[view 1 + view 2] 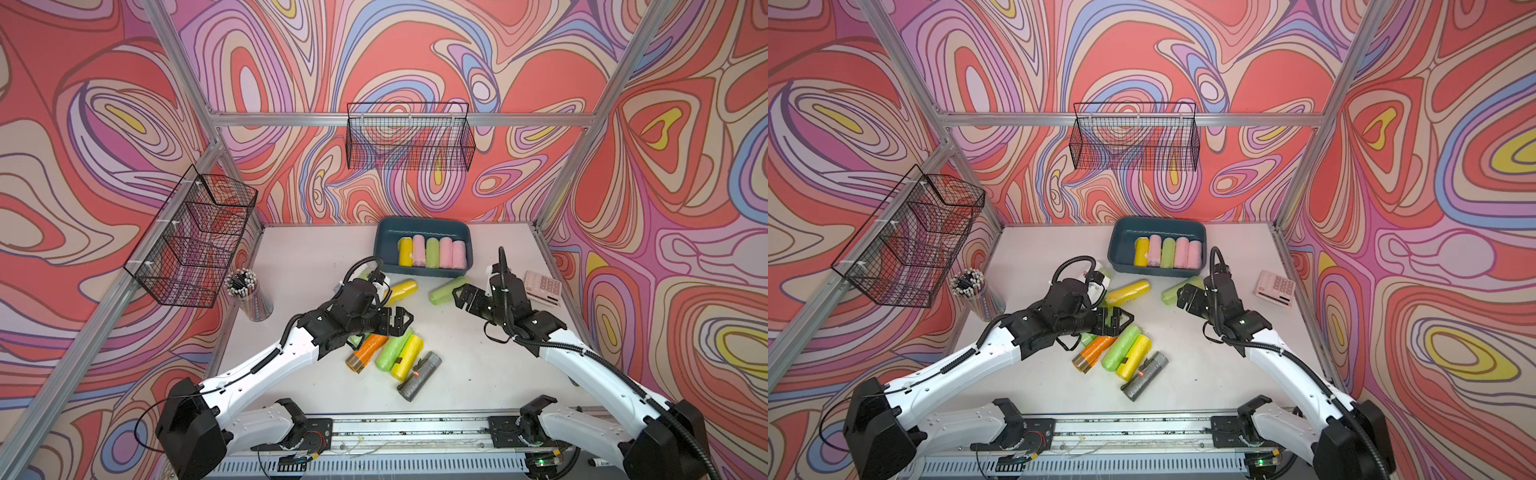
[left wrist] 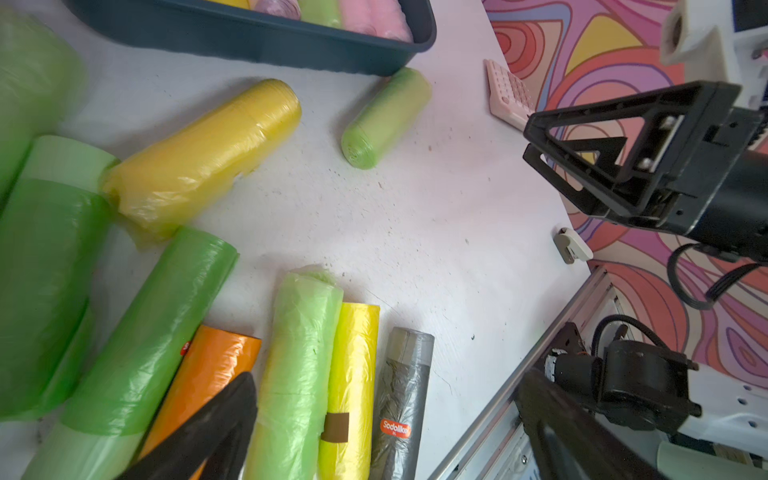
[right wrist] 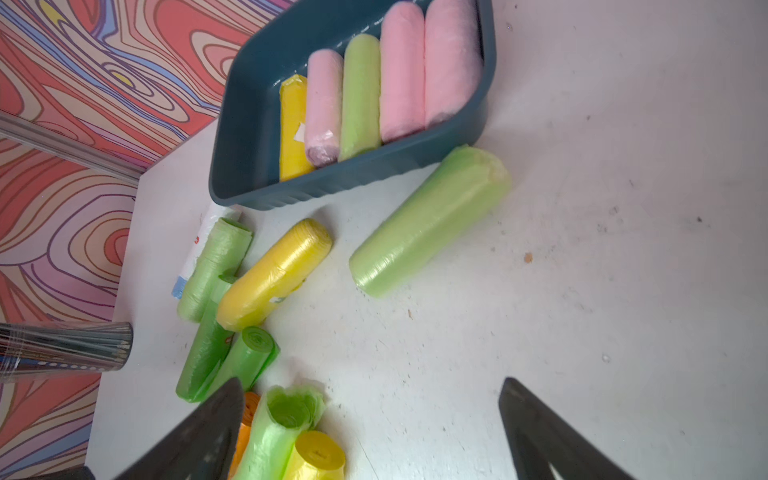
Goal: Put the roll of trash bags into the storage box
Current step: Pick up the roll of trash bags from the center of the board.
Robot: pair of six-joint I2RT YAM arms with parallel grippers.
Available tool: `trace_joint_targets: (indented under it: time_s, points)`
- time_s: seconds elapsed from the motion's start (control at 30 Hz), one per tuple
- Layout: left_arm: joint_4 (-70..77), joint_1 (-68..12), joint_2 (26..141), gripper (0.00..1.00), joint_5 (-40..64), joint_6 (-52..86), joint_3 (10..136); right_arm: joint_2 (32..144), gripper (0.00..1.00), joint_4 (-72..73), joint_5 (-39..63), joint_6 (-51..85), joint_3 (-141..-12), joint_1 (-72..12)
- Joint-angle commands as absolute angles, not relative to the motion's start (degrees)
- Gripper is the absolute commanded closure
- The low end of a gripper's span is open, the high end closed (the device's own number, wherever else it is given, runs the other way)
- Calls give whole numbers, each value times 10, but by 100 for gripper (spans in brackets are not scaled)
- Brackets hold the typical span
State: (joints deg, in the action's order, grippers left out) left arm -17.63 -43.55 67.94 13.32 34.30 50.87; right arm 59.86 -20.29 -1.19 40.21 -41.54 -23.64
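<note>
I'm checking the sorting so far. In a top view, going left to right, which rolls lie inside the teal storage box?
Inside the storage box: yellow roll → pink roll → green roll → second pink roll → third pink roll.

1. My right fingers (image 1: 467, 297) cover one end of the loose green roll (image 1: 442, 290) in both top views.
2. The left wrist view crops the storage box (image 2: 266, 45).
3. Right wrist view: my fingers blurred, cropped.
</note>
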Motion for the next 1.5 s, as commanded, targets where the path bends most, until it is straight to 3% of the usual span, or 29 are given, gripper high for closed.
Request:
trace_joint_targets:
  time_s: [0.0,0.63,1.47]
  points:
    - [-186,-453,691,2,151,343,500,562,2,-217,-4,422,-394,-234]
    - [-211,-514,720,12,163,339,464,411,2,-310,13,450,-323,-234]
    - [-199,-562,762,18,148,350,451,369,2,-358,-20,454,-334,-234]
